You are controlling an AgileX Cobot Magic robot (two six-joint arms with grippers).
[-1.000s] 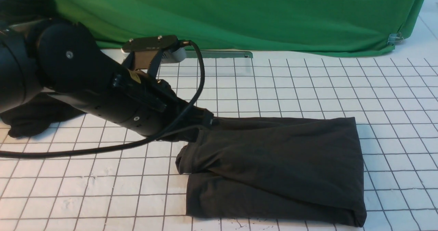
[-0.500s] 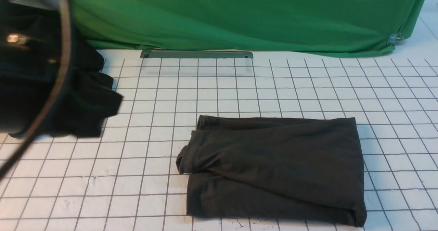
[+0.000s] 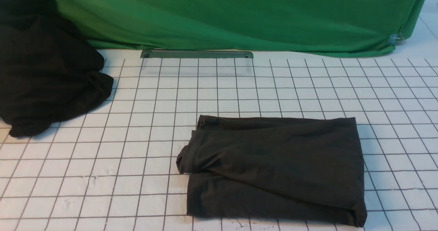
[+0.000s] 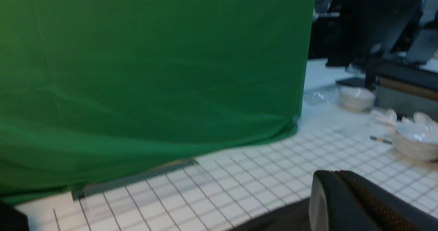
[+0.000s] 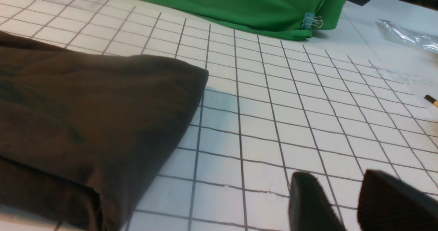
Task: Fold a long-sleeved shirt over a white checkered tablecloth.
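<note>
**Operator:** My right tool (image 5: 337, 203) sits low over the white checkered tablecloth (image 3: 273, 87), its two dark fingers parted with grid squares showing between them. It holds nothing.

**Partner:** And the left one?

**Operator:** From the left wrist camera I see only one rounded end of the left tool (image 4: 359, 203), fingers pressed together, gripping nothing. Neither arm shows in my front camera.

**Partner:** Where is the long-sleeved shirt?

**Operator:** The long-sleeved shirt (image 3: 273, 166) lies folded into a thick rectangle on the tablecloth, near the front and a little right of centre. Its left edge is bunched and uneven; the right edge is a neat fold. My right tool is well clear of that right edge.

**Partner:** Anything else?

**Operator:** A black cloth heap (image 3: 44, 66) lies far left, and a green cloth (image 3: 239, 15) hangs along the back of the worktop.
</note>
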